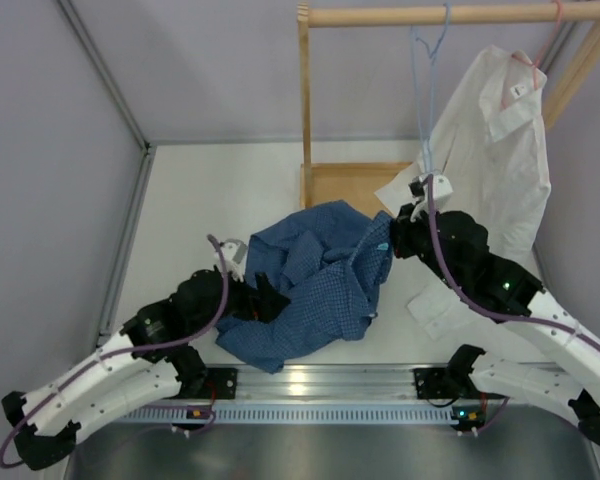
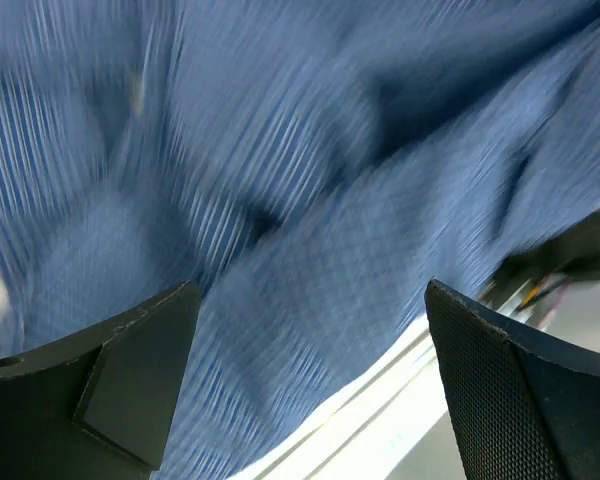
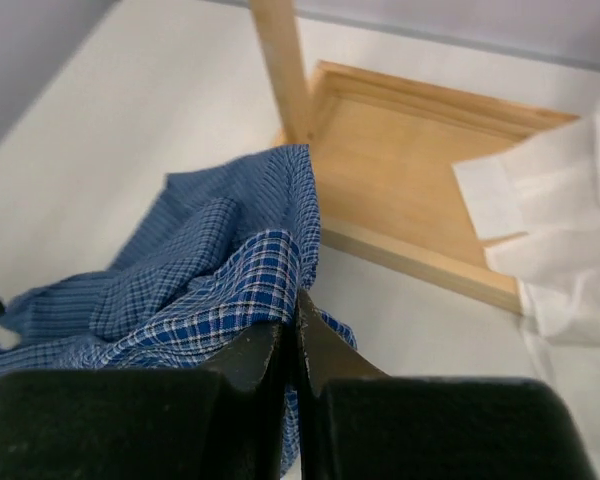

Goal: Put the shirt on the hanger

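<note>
Right tool point(image 3: 294, 305): clenched, jaws pressed together on a thin fold at the edge of the shirt point(image 1: 310, 290). The cloth rises out of the pinch, so the tool is grasping it at one point only.

Left tool point(image 2: 310, 295): released, jaws standing wide over the blue cloth with nothing between them. Its wrist view is blurred, so contact with the fabric cannot be confirmed.

The shirt lies crumpled in a heap on the desk point(image 1: 210, 190), between the two arms and just in front of the wooden base point(image 1: 355, 185) of the rack. The hanger point(image 1: 427, 60) hangs bare from the wooden rail point(image 1: 430, 15), close beside the white shirt point(image 1: 500, 150).

Risks noted:
- A lift on the single pinch may let the fold slip out, as the whole weight of the garment would hang from it.
- The collar and shoulders are buried in the heap; a wrong hold would present the shirt badly to the hanger.
- The hanger is free to swing, and the white shirt beside it may snag.
</note>
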You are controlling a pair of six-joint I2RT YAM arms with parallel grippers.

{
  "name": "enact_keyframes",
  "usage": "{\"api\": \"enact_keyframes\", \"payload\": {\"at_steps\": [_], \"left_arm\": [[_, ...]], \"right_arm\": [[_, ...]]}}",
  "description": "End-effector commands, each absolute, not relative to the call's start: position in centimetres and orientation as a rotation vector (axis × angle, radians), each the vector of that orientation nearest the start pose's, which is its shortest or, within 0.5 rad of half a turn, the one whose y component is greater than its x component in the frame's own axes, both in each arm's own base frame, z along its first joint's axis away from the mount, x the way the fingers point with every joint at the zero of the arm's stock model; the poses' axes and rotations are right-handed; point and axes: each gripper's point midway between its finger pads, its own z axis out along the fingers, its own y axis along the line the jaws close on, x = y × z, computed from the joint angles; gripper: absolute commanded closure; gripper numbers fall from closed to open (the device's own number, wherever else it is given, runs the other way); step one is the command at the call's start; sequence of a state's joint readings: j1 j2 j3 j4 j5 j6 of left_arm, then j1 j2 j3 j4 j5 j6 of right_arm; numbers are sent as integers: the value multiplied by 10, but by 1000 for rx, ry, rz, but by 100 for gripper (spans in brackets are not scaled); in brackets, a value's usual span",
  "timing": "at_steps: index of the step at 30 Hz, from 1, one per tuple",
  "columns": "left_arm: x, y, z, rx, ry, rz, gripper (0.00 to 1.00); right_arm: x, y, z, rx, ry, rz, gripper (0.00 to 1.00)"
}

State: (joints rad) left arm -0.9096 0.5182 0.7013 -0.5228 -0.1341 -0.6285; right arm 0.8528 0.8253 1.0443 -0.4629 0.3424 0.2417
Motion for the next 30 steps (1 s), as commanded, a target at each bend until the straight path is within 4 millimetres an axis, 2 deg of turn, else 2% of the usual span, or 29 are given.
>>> {"api": "enact_keyframes", "payload": {"at_steps": [1,2,6,9,10,13,15,17,19,20,21,22,23,25,26,28,30], "left_arm": [[122,-201,158,177,2289,-917,2],[113,-205,154,207,2303,-944,2],[95,-214,161,292,2276,-1051,2],[87,-226,160,379,2274,-1112,2],[87,-226,153,389,2284,-1099,2],[99,-222,129,347,2343,-965,2],[117,-213,110,268,2371,-792,2],[123,-210,92,261,2407,-655,2],[132,-207,77,245,2434,-523,2],[135,-210,80,244,2425,-507,5],[136,-212,78,245,2422,-488,11],[139,-213,78,242,2409,-466,26],[141,-215,77,238,2407,-449,64],[151,-214,85,202,2371,-415,93],[154,-213,90,182,2352,-413,100],[161,-214,106,152,2305,-425,100],[171,-198,125,77,2242,-368,100]], "right_arm": [[247,149,302,-238,1900,214,100],[251,148,299,-232,1911,202,100],[265,142,295,-206,1940,185,100],[274,146,296,-218,1950,226,100],[276,149,299,-232,1945,255,100],[275,158,299,-279,1946,297,100],[273,162,299,-308,1941,322,100],[270,165,303,-328,1923,349,100],[265,170,305,-356,1915,385,100],[265,172,305,-364,1912,395,100],[264,174,305,-375,1914,407,100],[262,174,305,-377,1911,411,100],[262,173,305,-378,1909,411,100],[260,172,304,-378,1906,411,100],[259,171,304,-377,1905,412,100],[257,171,301,-378,1906,422,100],[253,174,295,-391,1916,446,100]]}}
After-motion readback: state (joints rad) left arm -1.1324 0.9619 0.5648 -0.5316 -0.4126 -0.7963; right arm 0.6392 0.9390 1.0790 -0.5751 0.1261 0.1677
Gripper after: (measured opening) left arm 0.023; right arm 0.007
